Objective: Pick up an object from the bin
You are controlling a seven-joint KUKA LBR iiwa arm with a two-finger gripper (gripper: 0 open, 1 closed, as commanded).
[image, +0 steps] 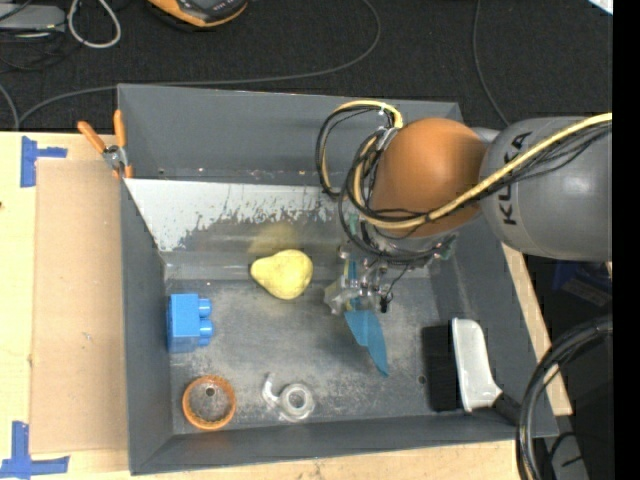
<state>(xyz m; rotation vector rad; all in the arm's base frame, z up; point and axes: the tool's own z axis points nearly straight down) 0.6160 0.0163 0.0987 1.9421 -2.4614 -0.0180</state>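
Along the bin's near edge lie an orange ring and a clear ring. The end effector stands mid-bin, touching the upper end of a blue wedge whose long axis runs toward the near right corner. I cannot tell whether it is open or closed. A yellow lump lies just beside it, leftward.

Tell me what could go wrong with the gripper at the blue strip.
1. The gripper meets only the upper end of the blue strip; a grip so far off-centre may let it swing or slip.
2. The yellow pear lies close beside the gripper; a sideways move could knock it.
3. The brush lies near the strip's lower tip; a dragged strip might catch it.
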